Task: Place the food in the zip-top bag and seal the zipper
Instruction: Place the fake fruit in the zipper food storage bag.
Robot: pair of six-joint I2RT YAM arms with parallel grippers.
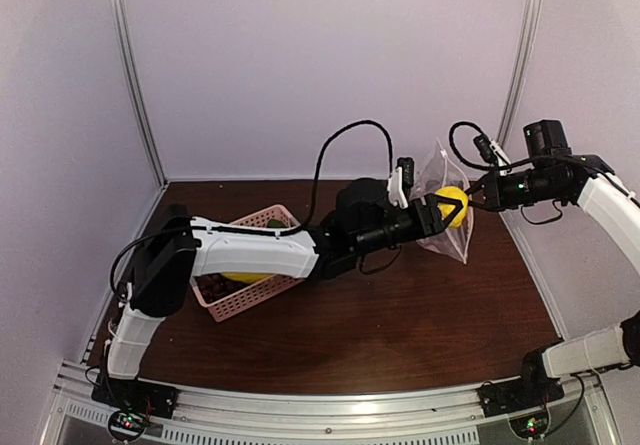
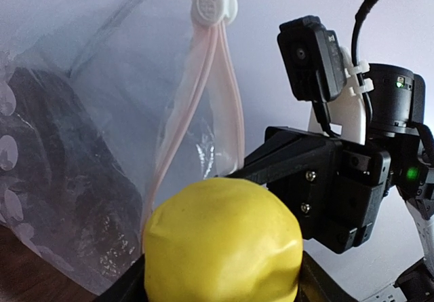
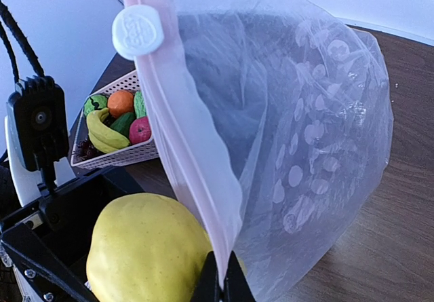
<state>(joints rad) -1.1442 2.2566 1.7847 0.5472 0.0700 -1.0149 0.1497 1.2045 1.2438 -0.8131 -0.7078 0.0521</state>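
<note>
The lemon [image 3: 146, 248] in my left claw [image 1: 445, 210] sits just beside the zipper [image 3: 183, 132] of the zip-top bag [image 3: 305, 132]. The basket [image 1: 235, 303] lies left, on the table [image 1: 400, 325].

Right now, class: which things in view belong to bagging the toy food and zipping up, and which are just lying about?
Belongs to the job:
glossy yellow toy lemon in the left gripper
clear spotted plastic zip-top bag pinched by the right gripper
pink zipper strip, white round slider
other glossy toy fruits and vegetables

Just lying about:
pink plastic lattice basket
dark brown table

The left arm [image 1: 260, 250] stretches far and right, its left hand [image 1: 447, 211] clasping a glossy yellow toy lemon [image 1: 457, 205]. The right hand [image 1: 472, 197], reaching left, is pinched shut on a clear spotted plastic bag [image 1: 443, 168].
</note>
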